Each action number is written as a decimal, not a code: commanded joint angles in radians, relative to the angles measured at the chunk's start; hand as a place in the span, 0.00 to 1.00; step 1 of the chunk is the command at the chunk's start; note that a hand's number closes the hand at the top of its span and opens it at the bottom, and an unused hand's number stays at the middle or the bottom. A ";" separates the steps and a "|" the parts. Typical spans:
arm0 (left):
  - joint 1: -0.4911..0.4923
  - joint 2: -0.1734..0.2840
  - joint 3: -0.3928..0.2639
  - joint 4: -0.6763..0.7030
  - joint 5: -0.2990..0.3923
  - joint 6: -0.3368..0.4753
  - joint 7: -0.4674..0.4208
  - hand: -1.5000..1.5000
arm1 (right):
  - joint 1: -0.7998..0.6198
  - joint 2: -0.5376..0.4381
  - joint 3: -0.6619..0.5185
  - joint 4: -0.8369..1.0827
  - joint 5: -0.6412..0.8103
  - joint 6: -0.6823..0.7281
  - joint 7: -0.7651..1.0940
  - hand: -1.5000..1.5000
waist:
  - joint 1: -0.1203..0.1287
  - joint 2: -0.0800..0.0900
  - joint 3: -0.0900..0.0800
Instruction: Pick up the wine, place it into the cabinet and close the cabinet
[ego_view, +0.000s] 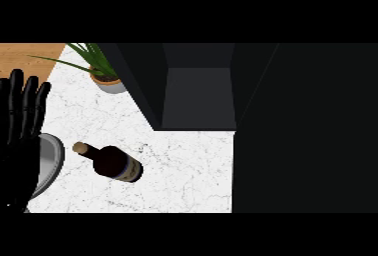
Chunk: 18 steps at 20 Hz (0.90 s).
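A: Head view first, what takes up the most room?

B: A tall black cabinet (199, 85) at the far right, standing open so that its dark grey inner recess shows, with a broad black panel (306, 130), probably its door, filling the right side of the scene. Under it runs the white marble counter (184, 170) with fine grey veins

A: And the robot?

B: Only the black left hand (22, 120) shows, at the left edge, fingers straight and pointing up, open and holding nothing. It rests there, partly in front of a round grey metal basin (50, 160). The right hand is out of sight

A: Where is the wine?

B: The dark glass wine bottle (112, 162) with a cork-coloured top stands on the counter, near and left of the cabinet's opening, just beside the basin's rim and apart from the hand

A: Anything smaller?

B: A green spiky plant in a small grey pot (109, 82) at the far left, close to the cabinet's left wall
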 joint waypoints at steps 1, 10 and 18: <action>0.041 -0.020 -0.047 -0.043 -0.030 -0.005 0.004 0.00 | 0.021 0.008 -0.003 -0.043 -0.009 -0.003 0.019 0.00 | -0.010 0.001 -0.019; 0.100 -0.122 -0.343 -0.139 0.079 0.137 0.192 0.00 | 0.149 -0.033 0.135 -0.151 -0.128 0.149 0.154 0.00 | -0.013 -0.001 -0.018; 0.101 -0.123 -0.590 -0.226 -0.078 0.319 0.289 0.00 | 0.152 -0.016 0.223 -0.409 -0.093 0.072 0.392 0.00 | -0.009 0.000 -0.019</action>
